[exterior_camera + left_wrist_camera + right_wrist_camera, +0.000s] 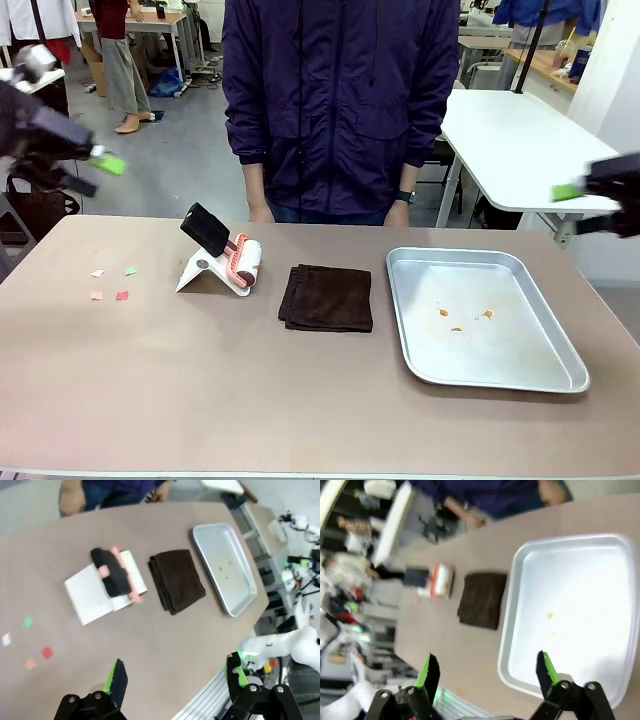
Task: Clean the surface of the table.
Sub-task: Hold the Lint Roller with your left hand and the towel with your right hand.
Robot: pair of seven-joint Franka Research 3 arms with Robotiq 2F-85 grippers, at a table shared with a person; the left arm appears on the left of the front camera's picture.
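The brownish table point(300, 400) carries a few small coloured paper scraps point(110, 283) near its left end; the left wrist view has those scraps point(30, 645) too. A lint roller point(225, 255) with a black handle rests on a white stand left of centre, and a folded dark brown cloth point(327, 298) lies in the middle. My left gripper point(100, 168) hovers open, high above the table's far left corner, holding nothing point(176, 677). Off the table's right edge my right gripper point(575, 203) also hangs open and empty point(487, 672).
A silver metal tray point(560, 350) with a few orange crumbs point(460, 318) sits on the right part of the table. A person in a dark jacket point(340, 100) stands at the far edge, hands at the rim. A white table point(510, 140) stands behind on the right.
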